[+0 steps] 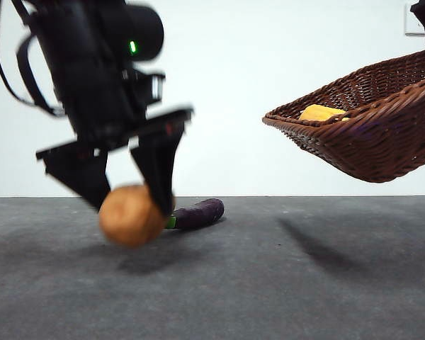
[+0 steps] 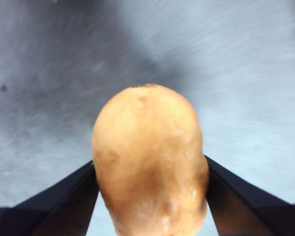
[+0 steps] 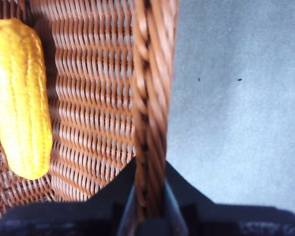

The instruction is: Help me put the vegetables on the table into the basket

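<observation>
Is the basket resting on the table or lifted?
Lifted and tilted. The basket hangs clear above the table, casting a shadow below. The right gripper clamps its braided rim.

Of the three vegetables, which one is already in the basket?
The small yellow ridged vegetable lies inside the basket. The potato is clamped in the left gripper, and the purple eggplant lies on the table.

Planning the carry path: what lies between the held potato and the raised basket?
In the front view, only the eggplant lies low on the table beside the potato; toward the basket it's open air.
</observation>
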